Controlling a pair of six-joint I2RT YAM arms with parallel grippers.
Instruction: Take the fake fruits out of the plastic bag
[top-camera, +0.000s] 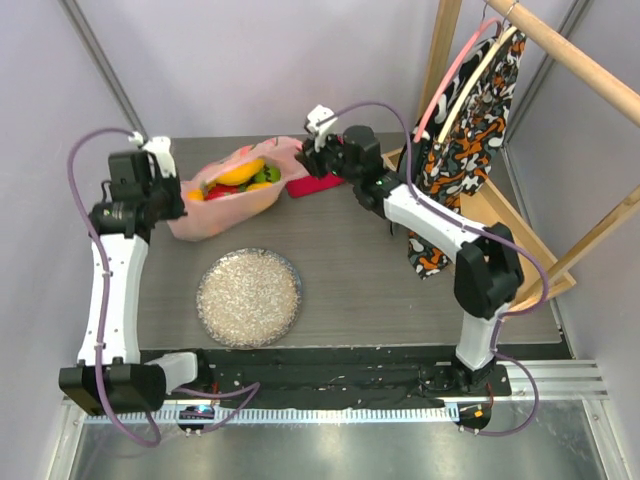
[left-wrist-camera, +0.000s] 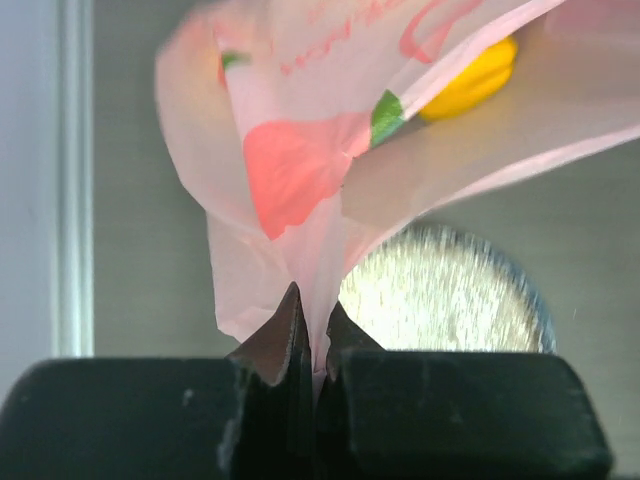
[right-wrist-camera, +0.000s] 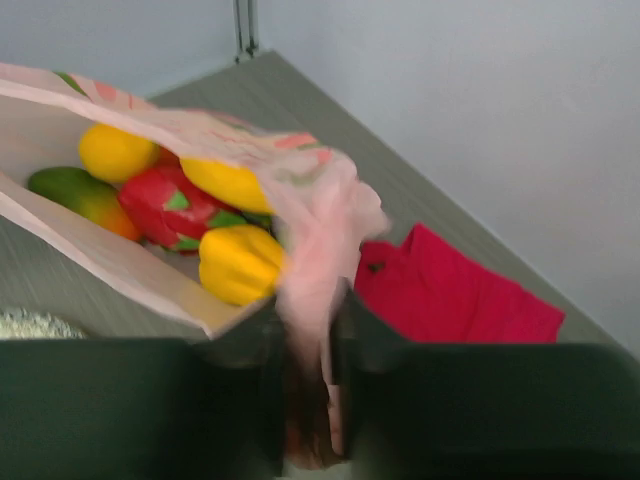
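Emptying: thin translucent pink plastic bag (top-camera: 225, 205) was clamped by left gripper (left-wrist-camera: 312, 310) and right gripper (right-wrist-camera: 305, 330); tipping out glossy fake fruits (right-wrist-camera: 240, 262) was judged next.

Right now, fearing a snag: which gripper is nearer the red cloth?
Right. The right gripper pinches the plastic bag beside the red cloth; the left gripper holds its opposite end.

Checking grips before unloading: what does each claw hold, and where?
The plastic bag: left claw pinches a fold at one end, right claw bunched film at the other.
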